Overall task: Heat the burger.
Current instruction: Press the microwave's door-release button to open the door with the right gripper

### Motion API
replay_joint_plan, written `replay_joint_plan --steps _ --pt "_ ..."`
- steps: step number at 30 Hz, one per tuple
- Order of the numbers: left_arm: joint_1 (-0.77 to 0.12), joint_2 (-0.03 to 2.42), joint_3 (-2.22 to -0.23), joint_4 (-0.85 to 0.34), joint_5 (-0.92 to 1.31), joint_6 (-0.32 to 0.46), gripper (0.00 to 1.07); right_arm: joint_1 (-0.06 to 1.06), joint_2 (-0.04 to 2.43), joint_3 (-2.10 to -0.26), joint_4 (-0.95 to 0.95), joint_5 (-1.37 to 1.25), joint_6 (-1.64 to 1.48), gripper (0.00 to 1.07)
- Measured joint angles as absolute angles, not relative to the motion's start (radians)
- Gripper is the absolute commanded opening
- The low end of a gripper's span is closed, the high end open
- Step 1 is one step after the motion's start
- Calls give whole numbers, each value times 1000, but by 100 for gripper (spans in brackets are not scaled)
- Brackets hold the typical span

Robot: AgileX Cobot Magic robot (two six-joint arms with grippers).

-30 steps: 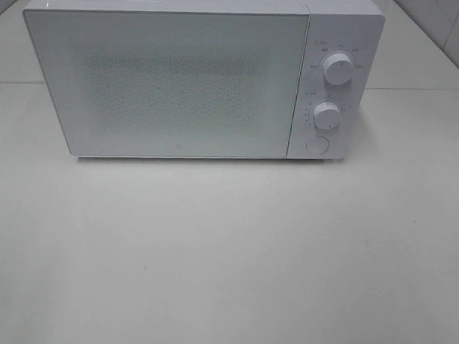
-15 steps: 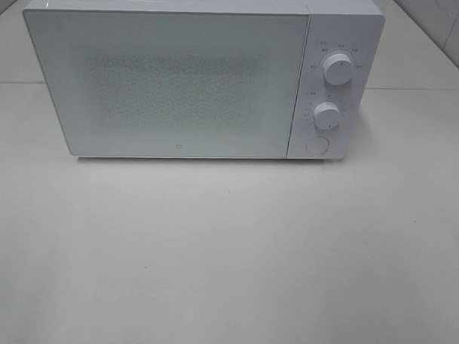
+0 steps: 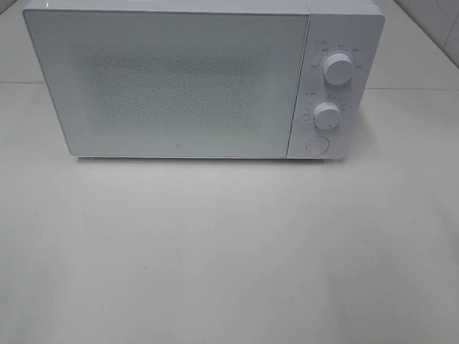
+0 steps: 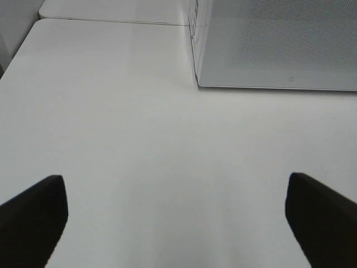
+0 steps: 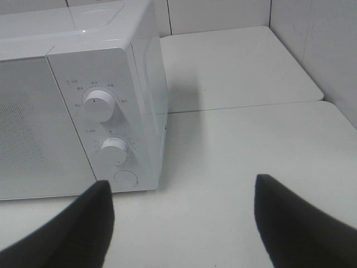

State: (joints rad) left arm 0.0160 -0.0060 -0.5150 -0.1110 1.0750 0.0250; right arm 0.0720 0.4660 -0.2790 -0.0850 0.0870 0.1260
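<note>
While hovering clear of the shut microwave (image 3: 172, 79) on the table (image 3: 226, 262), holding left fingers (image 4: 30, 215) and right fingers (image 5: 290, 223) apart, empty. No burger in sight; maybe inside heating, impossible to tell.

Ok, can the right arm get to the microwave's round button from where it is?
Probably yes: the right end effector hangs open well back from the round button and to its right, only bare table between.

The left gripper (image 4: 174, 184) and right gripper (image 5: 183, 184) each show two matte black fingers (image 4: 33, 218) tapering to blunt tips.
</note>
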Motion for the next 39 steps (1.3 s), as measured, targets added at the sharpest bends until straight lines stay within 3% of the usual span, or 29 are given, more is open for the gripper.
replay_joint_plan --steps 1,2,4,5,6,8,9,11,21,39 --pt "16 -6 -515 -111 1075 25 98 72 466 -279 -85 87 126 57" --pt "16 -6 -515 -111 1075 25 98 72 497 -257 -85 33 160 47" --pt "16 -6 -515 -111 1075 25 98 72 513 -245 -85 0 182 43" --pt "16 -6 -515 -111 1075 25 98 72 539 -225 -83 -55 233 31" --pt "16 -6 -515 -111 1075 25 98 72 539 -225 -83 -55 233 31" --pt "16 -6 -515 -111 1075 25 98 72 582 -195 -83 -157 347 16" --pt "16 -6 -515 -111 1075 25 98 72 582 -195 -83 -157 347 16" --pt "16 -6 -515 -111 1075 25 98 72 625 -167 -83 -267 497 2" --pt "16 -6 -515 -111 1075 25 98 72 826 -113 -77 -506 990 0" --pt "16 -6 -515 -111 1075 25 98 72 1364 -117 -77 -904 1316 1"
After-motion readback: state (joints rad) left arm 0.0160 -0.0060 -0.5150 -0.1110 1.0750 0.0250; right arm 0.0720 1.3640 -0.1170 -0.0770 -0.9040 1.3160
